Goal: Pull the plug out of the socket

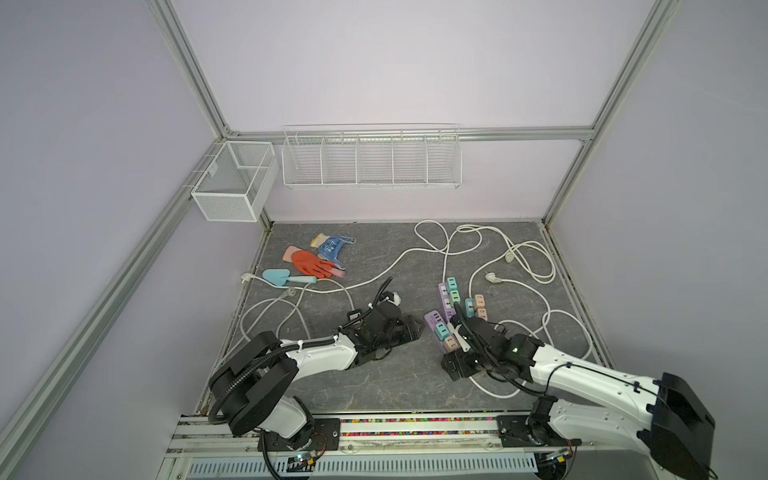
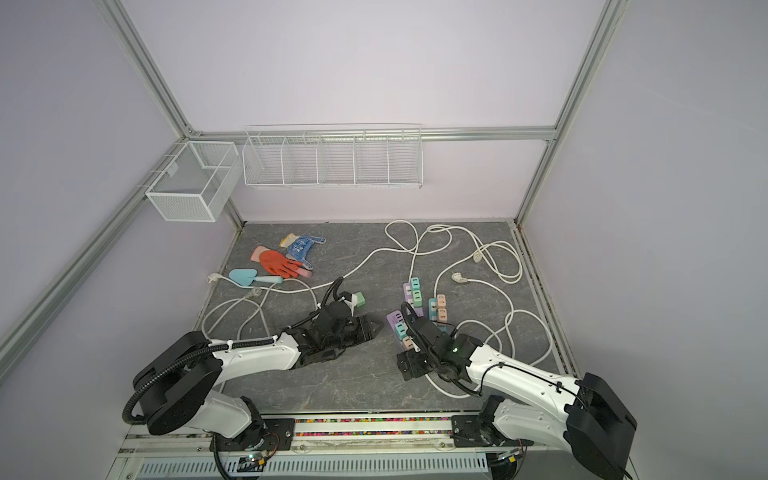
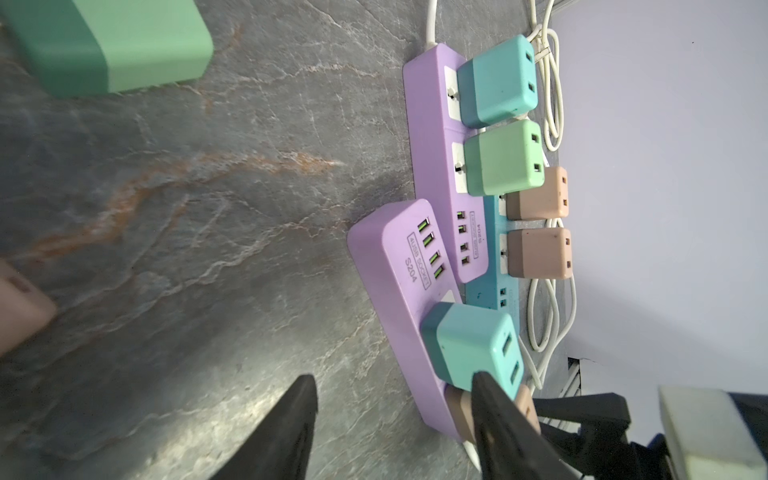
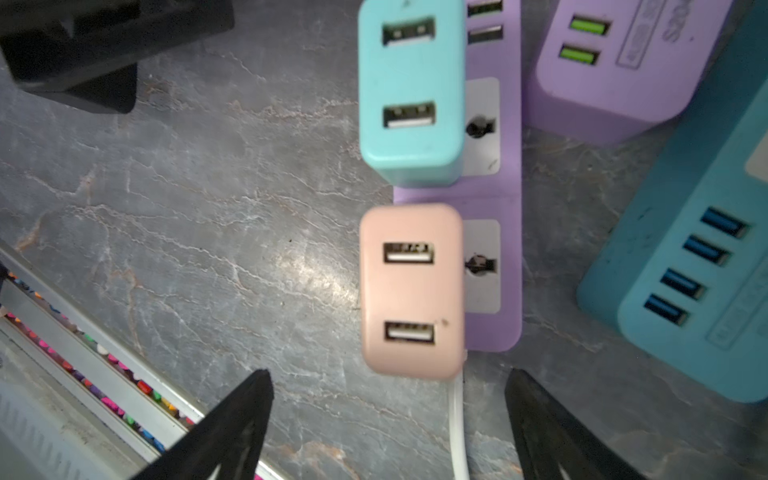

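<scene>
Far left on the grey marbled tabletop (image 1: 374, 382): an orange rubber glove (image 1: 309, 264), a blue patterned fabric glove (image 1: 332, 247) and a pale blue plastic trowel (image 1: 278, 277), lying close together. A mint-green cube plug (image 2: 359, 301) lies unplugged on the stone beside my left arm. My left gripper (image 3: 392, 386) sits low, jaws apart with bare stone between them, its tip near the end of the nearer lilac plastic power strip (image 3: 386, 291). On that strip a teal cube plug (image 4: 411, 91) and a pink cube plug (image 4: 411, 291) sit in adjacent sockets. My right gripper (image 4: 388, 390) hovers with jaws spread wide and empty, the pink cube plug just ahead of the fingertips. The strip's white cable (image 4: 457, 424) runs out between them. Rightmost: a blue plastic power strip (image 4: 685, 270).
</scene>
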{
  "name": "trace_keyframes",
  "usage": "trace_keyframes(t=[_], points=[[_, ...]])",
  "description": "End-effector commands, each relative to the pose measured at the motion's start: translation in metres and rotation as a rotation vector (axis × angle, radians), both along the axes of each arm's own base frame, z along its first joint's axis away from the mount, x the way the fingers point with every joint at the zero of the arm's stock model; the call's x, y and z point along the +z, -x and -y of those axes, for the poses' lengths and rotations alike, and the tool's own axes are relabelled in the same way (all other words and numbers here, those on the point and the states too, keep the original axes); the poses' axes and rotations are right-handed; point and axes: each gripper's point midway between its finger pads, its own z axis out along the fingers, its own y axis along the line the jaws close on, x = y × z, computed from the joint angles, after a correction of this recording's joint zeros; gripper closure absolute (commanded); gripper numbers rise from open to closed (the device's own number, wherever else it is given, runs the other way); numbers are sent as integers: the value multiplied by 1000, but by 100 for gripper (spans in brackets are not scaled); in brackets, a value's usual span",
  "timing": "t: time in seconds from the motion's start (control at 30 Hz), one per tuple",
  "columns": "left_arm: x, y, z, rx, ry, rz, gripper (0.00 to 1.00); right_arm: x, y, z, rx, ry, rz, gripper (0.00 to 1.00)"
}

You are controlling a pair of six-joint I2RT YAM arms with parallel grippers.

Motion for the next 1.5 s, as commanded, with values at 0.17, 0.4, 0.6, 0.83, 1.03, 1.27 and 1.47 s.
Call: trace_keyframes(t=[0.17,0.4,0.6,0.83,1.03,1.27,1.47], points=[[-2,4,-11,25,-23,2,40,-20,7,-3,-43,-36,-53,11],[3,4,-22,51,-46,26,40,-27,4,-18,-15,-60,-52,11],[5,4,-34,88,-47,26,39,-25,2,-41,30,-86,-32,11],[2,4,-55,141,-47,18,39,-22,-5,-82,71,-139,-17,11],[4,5,-76,176,-57,4,39,-25,-12,-119,110,-169,-18,11],[8,7,-104,237,-79,48,39,-30,-20,-117,93,-105,0,11],[11,9,-108,241,-66,49,40,-24,-17,-98,95,-45,17,11]])
